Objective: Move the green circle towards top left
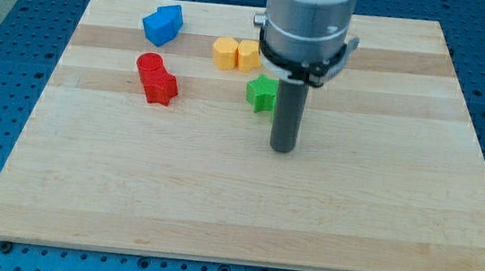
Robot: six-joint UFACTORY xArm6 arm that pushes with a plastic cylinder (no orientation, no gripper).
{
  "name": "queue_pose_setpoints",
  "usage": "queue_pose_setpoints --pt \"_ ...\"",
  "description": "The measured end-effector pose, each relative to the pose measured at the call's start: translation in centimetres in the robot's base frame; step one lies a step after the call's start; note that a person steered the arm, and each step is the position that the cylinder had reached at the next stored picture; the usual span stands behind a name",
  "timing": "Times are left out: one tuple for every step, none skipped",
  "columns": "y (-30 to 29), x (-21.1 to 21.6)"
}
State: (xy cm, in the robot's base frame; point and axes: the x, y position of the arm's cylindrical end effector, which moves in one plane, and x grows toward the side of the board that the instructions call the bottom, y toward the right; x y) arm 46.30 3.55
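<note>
Standing on the wooden board, my tip was near the middle, and it had no claw to open or close, just a straight dark rod under a fat silver tube. Nothing was held by it. Up and to the view's left of my tip sat a small green block, close beside the rod; its right side was hidden behind the rod, so I could not tell if they touched, and its shape looked more bumpy than round. Above the green one, two yellow blocks sat side by side, touching. Farther to the view's left, two red blocks were pressed together, one round on top. Up near the top left sat a blue block.
</note>
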Motion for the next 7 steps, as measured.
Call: queue_pose_setpoints --pt "0.0 -2.5" --pt "0.3 -4.6" --pt "0.5 -7.4" --pt "2.0 -10.4" --pt "2.7 -12.6" --pt "5.2 -13.3" --pt "8.2 -15.5"
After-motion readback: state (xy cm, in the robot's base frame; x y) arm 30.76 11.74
